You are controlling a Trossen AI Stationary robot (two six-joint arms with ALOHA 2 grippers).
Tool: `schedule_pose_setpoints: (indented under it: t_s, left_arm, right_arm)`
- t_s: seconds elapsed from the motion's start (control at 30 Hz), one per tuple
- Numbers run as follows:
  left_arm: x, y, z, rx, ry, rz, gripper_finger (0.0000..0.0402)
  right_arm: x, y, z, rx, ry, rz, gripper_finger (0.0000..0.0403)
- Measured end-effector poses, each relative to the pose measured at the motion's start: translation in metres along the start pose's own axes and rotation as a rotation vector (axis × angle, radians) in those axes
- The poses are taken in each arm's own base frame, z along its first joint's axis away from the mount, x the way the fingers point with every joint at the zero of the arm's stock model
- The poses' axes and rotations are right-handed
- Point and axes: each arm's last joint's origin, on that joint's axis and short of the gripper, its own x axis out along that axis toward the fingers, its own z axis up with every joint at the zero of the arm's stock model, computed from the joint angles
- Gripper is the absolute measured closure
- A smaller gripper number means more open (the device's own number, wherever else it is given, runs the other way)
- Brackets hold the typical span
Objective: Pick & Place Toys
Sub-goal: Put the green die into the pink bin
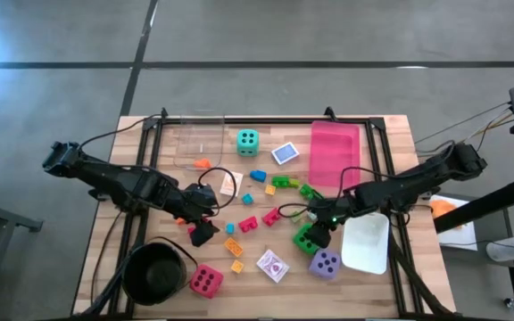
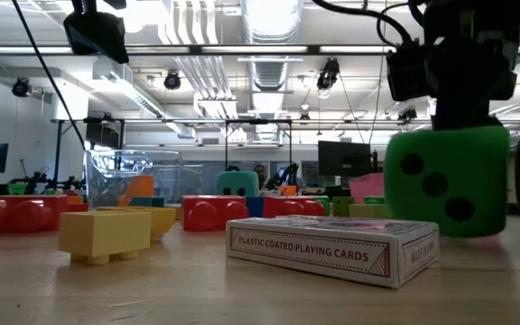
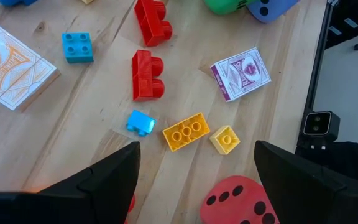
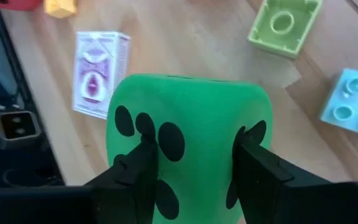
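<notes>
My right gripper stands over the green die near the table's right front and is shut on it. The die also shows in the low view, with the gripper above it. My left gripper is open and empty above the table's left front, over small yellow blocks and beside the pink-red die. The teal die sits at the back. The purple die and the pink-red die sit at the front. Several small blocks lie scattered mid-table. My right gripper pinches the green die by two opposite side faces between its two fingers. The fingers come from above, slanting down. In the low view the die stands upright with its underside at table level.
A round black pot stands at the front left. A white tray lies at the right, a pink tray at the back right, and a clear tray at the back left. Card decks lie among the blocks.
</notes>
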Motion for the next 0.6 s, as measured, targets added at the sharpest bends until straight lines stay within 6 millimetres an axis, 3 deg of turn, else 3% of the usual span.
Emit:
schedule_pose_setpoints:
  t_s: [0.3, 0.6]
  left_arm:
    - [0.0, 0.0, 0.0, 0.0, 0.0, 0.0, 0.0084]
    - [0.0, 0.001, 0.001, 0.006, -0.002, 0.004, 0.0084]
  right_arm:
    - [-0.022, 0.006, 0.003, 0.029, -0.099, 0.058, 0.0278]
    - [-0.054, 0.009, 0.005, 0.069, -0.251, 0.123, 0.0283]
